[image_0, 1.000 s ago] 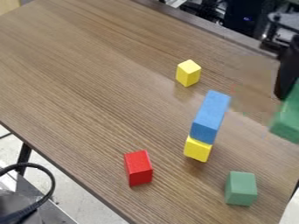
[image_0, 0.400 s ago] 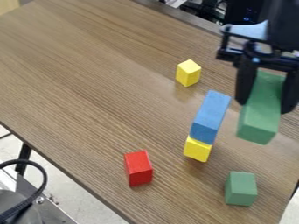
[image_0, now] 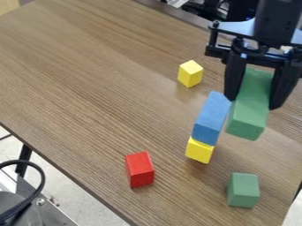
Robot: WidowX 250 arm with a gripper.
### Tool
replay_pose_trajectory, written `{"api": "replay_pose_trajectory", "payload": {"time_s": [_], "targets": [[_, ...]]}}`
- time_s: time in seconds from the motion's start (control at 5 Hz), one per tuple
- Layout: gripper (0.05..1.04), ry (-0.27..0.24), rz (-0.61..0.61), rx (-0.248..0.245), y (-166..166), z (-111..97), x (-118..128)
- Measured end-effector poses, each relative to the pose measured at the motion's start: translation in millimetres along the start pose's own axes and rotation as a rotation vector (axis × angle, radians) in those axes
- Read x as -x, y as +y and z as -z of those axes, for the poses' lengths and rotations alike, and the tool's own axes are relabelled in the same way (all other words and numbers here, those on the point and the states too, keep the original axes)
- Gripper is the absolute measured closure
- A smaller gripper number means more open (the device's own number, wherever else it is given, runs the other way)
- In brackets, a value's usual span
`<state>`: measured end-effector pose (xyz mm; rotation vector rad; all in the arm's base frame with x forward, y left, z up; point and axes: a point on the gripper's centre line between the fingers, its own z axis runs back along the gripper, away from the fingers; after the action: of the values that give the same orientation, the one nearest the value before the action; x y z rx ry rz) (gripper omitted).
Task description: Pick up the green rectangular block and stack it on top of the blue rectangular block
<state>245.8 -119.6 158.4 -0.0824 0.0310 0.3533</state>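
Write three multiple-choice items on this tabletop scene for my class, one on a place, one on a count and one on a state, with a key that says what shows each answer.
1. Where in the picture does the red block stand, compared with the small green block?
A) On top of it
B) To its left
C) To its right

2. How many yellow blocks can be seen?
A) One
B) Three
C) Two

3. What is the state of the gripper?
A) It holds a long green block
B) It hangs empty
C) It is lying on its side

Key:
1. B: the red block stands left of the small green block, with tabletop between them.
2. C: the lower yellow block shows under the near end of the blue block, and the upper yellow block stands apart.
3. A: the long green block is between its fingers.
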Motion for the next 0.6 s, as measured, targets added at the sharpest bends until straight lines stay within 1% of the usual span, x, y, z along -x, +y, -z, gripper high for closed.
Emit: {"api": "replay_pose_trajectory", "payload": {"time_s": [0.2,0.4,0.6], "targets": [[0.519,0.027,-0.005,-0.016,4,3,-7],[0.519,0.037,-0.021,-0.03,11,1,-16],[0.519,0.052,-0.041,-0.06,17,3,-22]]}}
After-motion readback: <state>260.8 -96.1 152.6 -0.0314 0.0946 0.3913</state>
